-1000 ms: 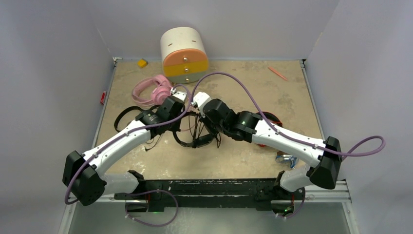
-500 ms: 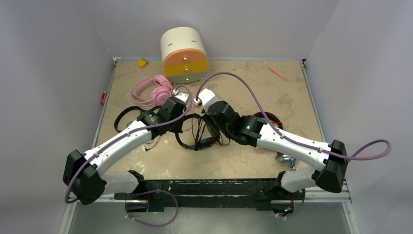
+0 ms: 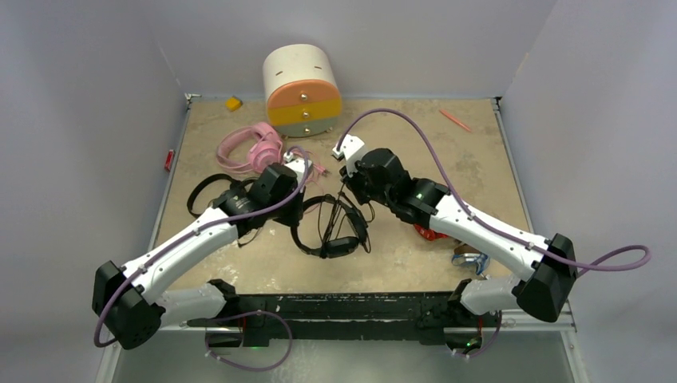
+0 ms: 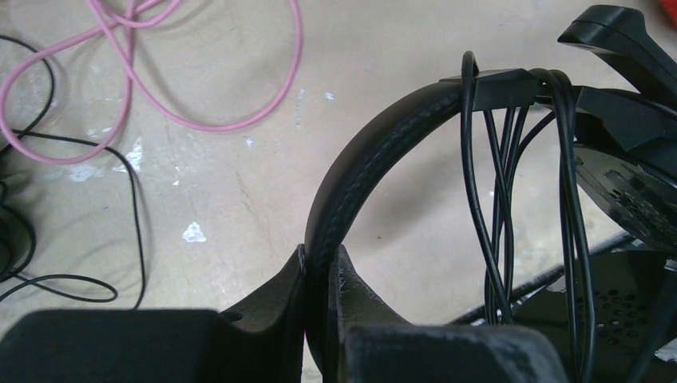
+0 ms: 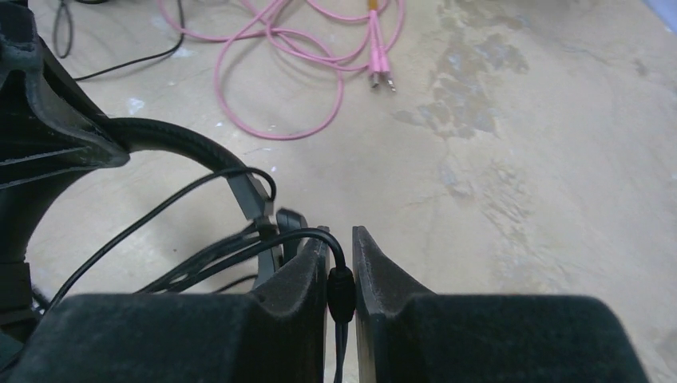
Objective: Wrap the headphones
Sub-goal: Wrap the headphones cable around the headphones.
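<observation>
Two arms meet over the middle of the table (image 3: 495, 144), with the black headphones (image 3: 339, 246) held up above it between them. The left gripper (image 4: 319, 255) is clamped on the headband (image 4: 359, 152), which arches up and off to the right ahead of its jaws, towards the right gripper (image 5: 341, 239). Several turns of the black cable (image 4: 495, 199) already hang across that band, crosswise to its curve, ahead and to the right of the left pincer.

From the right pincer, the band lies just to the left. Its jaws stand narrowly apart with the cable's thick sleeve (image 5: 340, 291) between them; I cannot tell whether they pinch it or only guide it.

The next turn likely depends on leading the free end over the band at right angles. The right arm is nearer that end, while the left steadies the band.

The pink cable (image 5: 279, 120) sprawls loose, well ahead of both pincers.
</observation>
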Motion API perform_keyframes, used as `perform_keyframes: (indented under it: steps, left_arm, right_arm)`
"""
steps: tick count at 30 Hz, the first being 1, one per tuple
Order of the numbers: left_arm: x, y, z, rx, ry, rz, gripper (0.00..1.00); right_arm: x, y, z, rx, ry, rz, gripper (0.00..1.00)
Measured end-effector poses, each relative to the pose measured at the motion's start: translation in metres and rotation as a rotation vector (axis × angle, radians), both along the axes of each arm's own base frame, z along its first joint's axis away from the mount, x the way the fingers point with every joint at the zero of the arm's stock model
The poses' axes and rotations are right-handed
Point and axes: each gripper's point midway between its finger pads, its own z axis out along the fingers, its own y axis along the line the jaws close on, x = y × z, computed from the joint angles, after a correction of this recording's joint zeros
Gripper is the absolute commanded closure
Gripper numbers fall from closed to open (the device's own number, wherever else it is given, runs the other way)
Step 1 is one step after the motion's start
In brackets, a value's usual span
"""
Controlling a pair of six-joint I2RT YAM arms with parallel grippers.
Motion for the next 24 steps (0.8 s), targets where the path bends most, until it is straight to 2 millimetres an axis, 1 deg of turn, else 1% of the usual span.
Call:
perform_keyframes:
  steps: [3,8,12,14,16,20,24]
  left_arm:
    - [-0.008,-0.005,0.010,-0.050,-0.001,-0.036,1.00]
    - [-0.018,-0.011,0.026,-0.116,-0.018,-0.077,1.00]
    - [-0.022,-0.011,0.028,-0.125,-0.012,-0.088,1.00]
    - [-0.023,-0.010,0.027,-0.119,-0.001,-0.085,1.00]
    - [-0.025,-0.011,0.029,-0.120,0.010,-0.087,1.00]
    - [-0.028,-0.016,0.043,-0.150,0.026,-0.100,1.00]
    - [-0.031,-0.018,0.057,-0.160,0.038,-0.108,1.00]
  right_arm:
    - [-0.003,0.008,-0.002,0.039,0.026,0.053,0.84]
    - [-0.005,0.017,-0.005,0.079,0.057,0.100,0.83]
    - [-0.003,0.017,-0.007,0.108,0.083,0.108,0.83]
    - [-0.001,0.015,-0.009,0.141,0.113,0.105,0.81]
    - [0.004,0.011,-0.015,0.186,0.155,0.099,0.77]
    - [0.009,0.002,-0.030,0.268,0.230,0.089,0.75]
    - [0.001,0.009,-0.039,0.347,0.278,0.135,0.74]
